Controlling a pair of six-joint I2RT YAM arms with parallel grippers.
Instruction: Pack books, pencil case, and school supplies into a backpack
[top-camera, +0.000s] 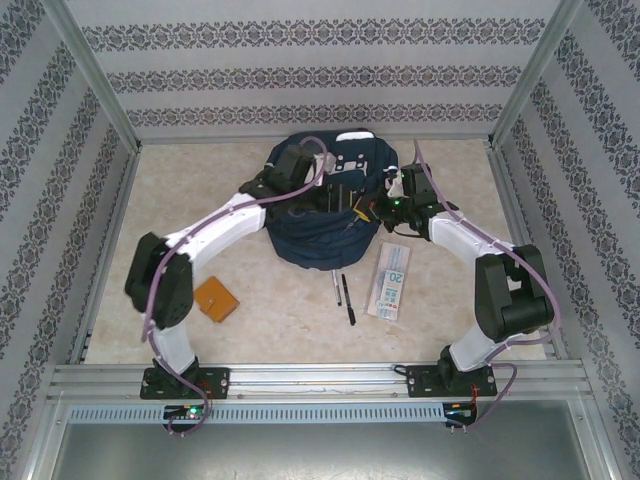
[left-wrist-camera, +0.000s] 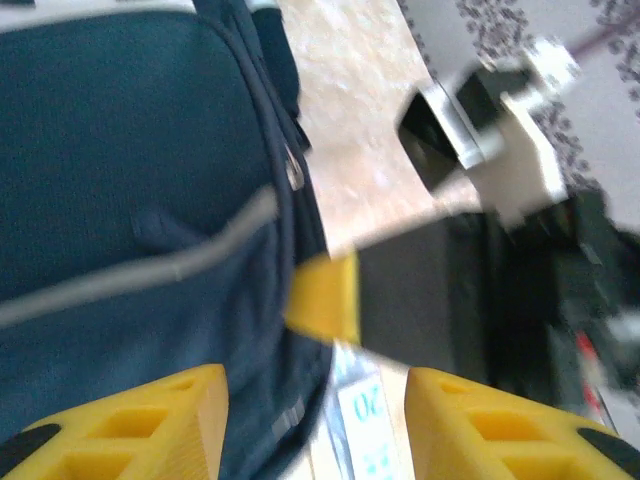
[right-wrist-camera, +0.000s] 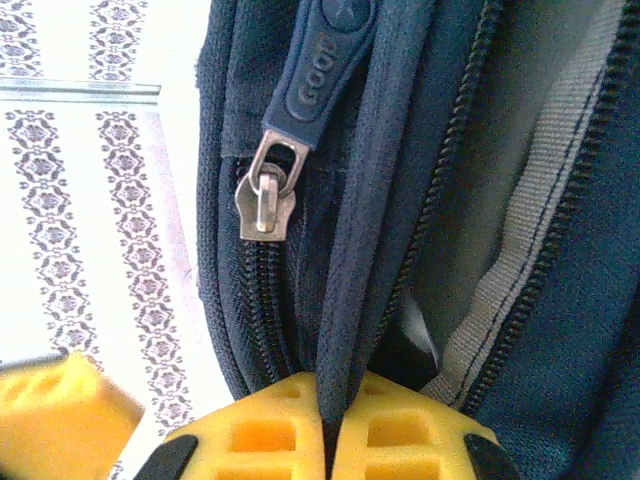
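Observation:
The navy backpack stands at the back middle of the table, and both arms reach towards it. My right gripper is shut on a fold of the backpack's rim, beside a zipper slider. My left gripper hangs open just off the backpack's side, with nothing between its fingers. Below that gap lies the pale pencil case printed "20". On the table, the pencil case lies right of two black pens. An orange-brown booklet lies at the left.
Patterned walls and metal frame posts close in the table on three sides. The right arm's elbow stands near the right wall. Bare tabletop stretches between the arm bases.

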